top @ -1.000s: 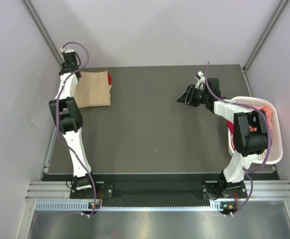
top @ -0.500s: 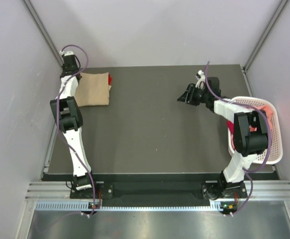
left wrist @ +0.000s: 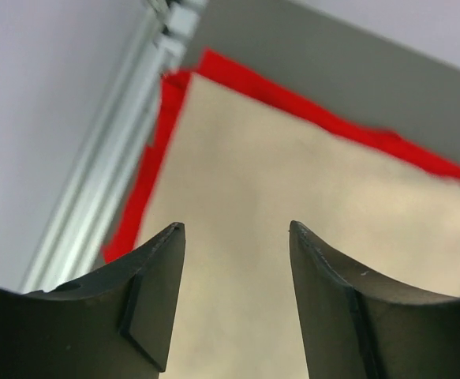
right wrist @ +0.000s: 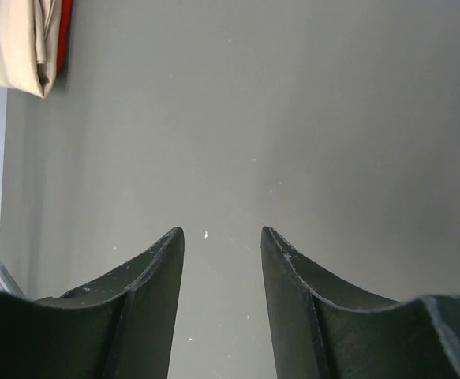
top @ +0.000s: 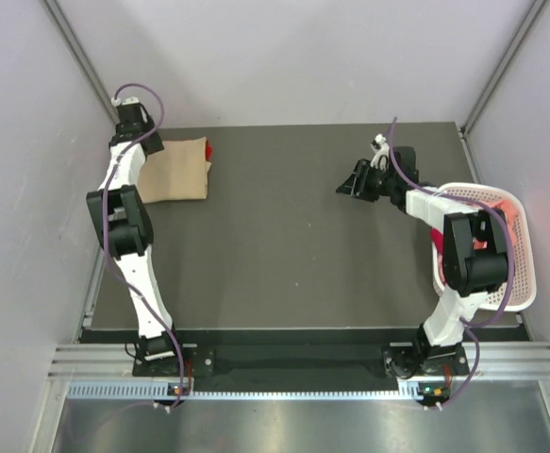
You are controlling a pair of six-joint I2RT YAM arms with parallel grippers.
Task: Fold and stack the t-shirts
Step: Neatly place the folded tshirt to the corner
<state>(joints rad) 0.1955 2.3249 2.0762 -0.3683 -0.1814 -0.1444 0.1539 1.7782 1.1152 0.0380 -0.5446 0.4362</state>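
A folded tan t-shirt (top: 178, 170) lies at the table's far left corner on top of a red t-shirt (top: 208, 149), whose edge peeks out. In the left wrist view the tan t-shirt (left wrist: 293, 174) fills the frame, with the red t-shirt (left wrist: 155, 166) showing along its border. My left gripper (left wrist: 236, 229) hovers open just over the tan cloth with nothing between its fingers; from above, the left gripper (top: 152, 146) is at the shirt's left edge. My right gripper (top: 348, 185) stands open over bare table, and the right wrist view shows the gripper (right wrist: 222, 233) empty.
A white slotted basket (top: 525, 274) stands at the right edge beside the right arm, with pink-red cloth (top: 504, 203) inside. A metal rail (left wrist: 111, 181) and the wall run close along the stack's left side. Grey tabletop (top: 284, 236) spans the middle.
My left gripper has opened, letting go of the tan t-shirt, and its arm has drawn back slightly. The right arm has not moved.
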